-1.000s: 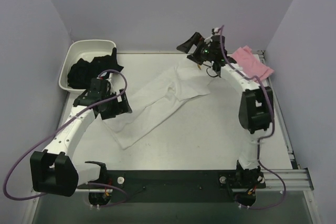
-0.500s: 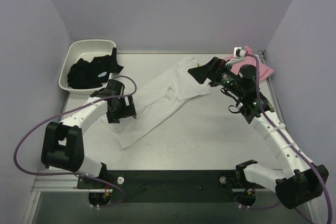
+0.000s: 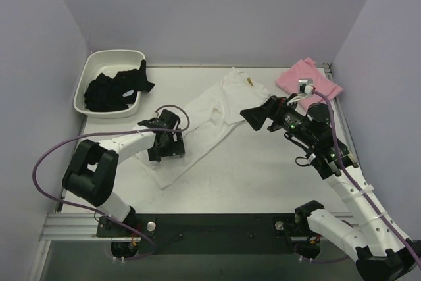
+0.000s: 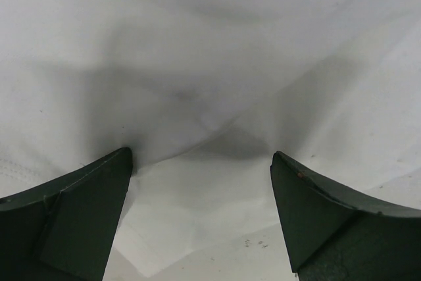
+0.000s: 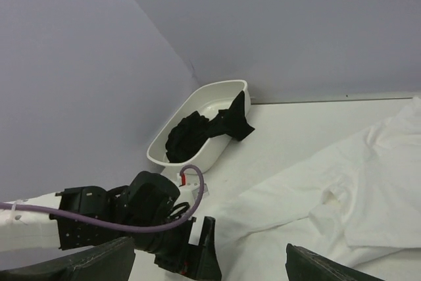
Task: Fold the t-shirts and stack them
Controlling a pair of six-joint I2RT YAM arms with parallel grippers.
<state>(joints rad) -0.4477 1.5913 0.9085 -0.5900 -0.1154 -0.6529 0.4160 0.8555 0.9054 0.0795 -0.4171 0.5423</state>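
White t-shirt (image 3: pixel 210 113): lies rumpled on the counter (image 3: pixel 263 176), running diagonally from far centre to near left. Neck end is far, with a small yellow tag (image 3: pixel 250 82).

Pink t-shirt (image 3: pixel 308 78): flat at the far right corner of the counter, apart from the white one.

Left tool (image 4: pixel 200 162): low over the near-left end of the white t-shirt. Jaws wide apart, nothing clamped. The wrist view shows a soft crease of white cloth between the fingers (image 4: pixel 72 222); cannot tell whether the tips touch it.

Right tool (image 3: pixel 250 116): raised just right of the white t-shirt's middle, pointing left. Jaws wide apart, holding nothing.

White tub (image 3: pixel 89 77): far left, with dark clothing (image 3: pixel 112 90) inside, one part draped over the right rim.
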